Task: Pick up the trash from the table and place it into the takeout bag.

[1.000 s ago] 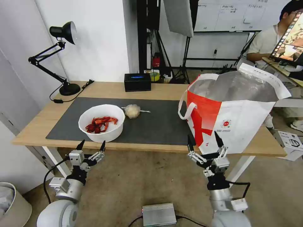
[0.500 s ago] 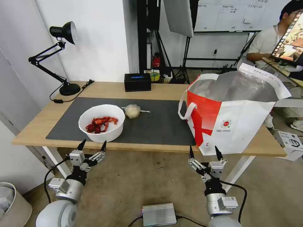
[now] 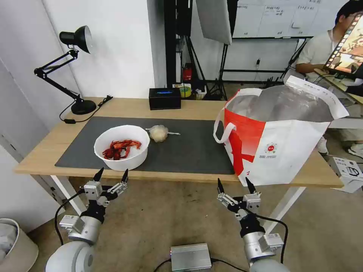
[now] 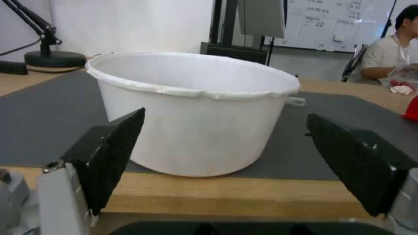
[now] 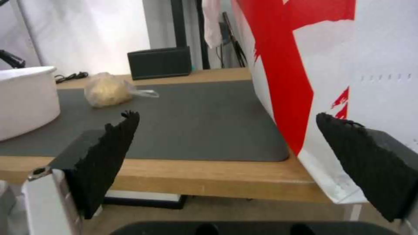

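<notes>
- My left gripper (image 3: 112, 175) is held level, a little above table height, at the table's (image 3: 181, 107) front edge, just in front of the white bowl (image 3: 121, 147); its jaws stand wide apart and empty, framing the bowl in the left wrist view
- My right gripper (image 3: 231, 185) is held level, a little above table height, at the same edge, just in front of the takeout bag's (image 3: 281, 151) near corner, jaws apart and holding nothing
- The bowl sits on the dark mat (image 3: 189, 149) close to the table's front edge, with red crayfish shells (image 3: 120, 148) inside; the knotted clear bag (image 3: 159, 133) lies just behind the bowl, toward the black box (image 3: 164, 98)
- The takeout bag stands open on the table, beside the mat and well apart from the bowl
- Risk, as I judge it: the bowl looks far wider than my left jaws' gap, so a clamp on its wall could slip or crush its thin rim
- Tilting the bowl on the way to the bag could spill shells onto the mat
- The bag's mouth is high and its walls are soft, so catching the rim or the white loop handle (image 3: 223, 130) could tip the bag or fold the opening shut
- The knotted bag is small and limp, so my jaws could close on only its loose tail
- Hard to tell: the bag's inside is hidden below the foil lining, so I cannot say what already lies in it
- I can make out no tomato container or tissue on the table
</notes>
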You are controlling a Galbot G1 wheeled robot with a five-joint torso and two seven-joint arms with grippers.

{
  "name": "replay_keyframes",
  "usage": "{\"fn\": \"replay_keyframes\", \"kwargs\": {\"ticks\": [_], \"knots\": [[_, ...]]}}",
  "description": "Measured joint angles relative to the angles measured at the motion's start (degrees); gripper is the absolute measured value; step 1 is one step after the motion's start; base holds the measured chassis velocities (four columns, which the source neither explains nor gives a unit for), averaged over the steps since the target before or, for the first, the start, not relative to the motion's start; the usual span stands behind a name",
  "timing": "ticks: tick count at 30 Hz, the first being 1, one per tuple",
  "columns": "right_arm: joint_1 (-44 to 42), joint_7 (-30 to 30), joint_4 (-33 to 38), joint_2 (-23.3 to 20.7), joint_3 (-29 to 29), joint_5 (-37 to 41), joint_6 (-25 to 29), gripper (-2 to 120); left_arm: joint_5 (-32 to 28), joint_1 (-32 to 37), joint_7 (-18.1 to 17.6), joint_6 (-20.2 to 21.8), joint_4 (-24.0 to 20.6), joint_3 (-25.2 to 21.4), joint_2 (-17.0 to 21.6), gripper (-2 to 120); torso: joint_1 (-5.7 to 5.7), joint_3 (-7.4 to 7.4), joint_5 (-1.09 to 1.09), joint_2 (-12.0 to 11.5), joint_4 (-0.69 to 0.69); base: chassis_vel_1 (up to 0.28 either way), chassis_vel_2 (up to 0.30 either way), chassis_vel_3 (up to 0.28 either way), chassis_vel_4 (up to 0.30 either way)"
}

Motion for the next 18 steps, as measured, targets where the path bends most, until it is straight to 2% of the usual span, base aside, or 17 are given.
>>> {"fn": "replay_keyframes", "kwargs": {"ticks": [11, 18], "knots": [[0.1, 0.0, -0.1, 0.0, -0.9, -0.1, 0.6, 100, 0.0, -0.1, 0.0, 0.0, -0.4, -0.6, -0.2, 100, 0.00, 0.00, 0.00, 0.0, 0.00, 0.000, 0.000, 0.000, 0.000], [3.4, -1.1, -1.2, -1.1, -3.0, 1.9, 2.0, 100, -0.1, 0.1, 0.0, 0.0, -0.6, -1.3, -0.4, 100, 0.00, 0.00, 0.00, 0.0, 0.00, 0.000, 0.000, 0.000, 0.000]]}}
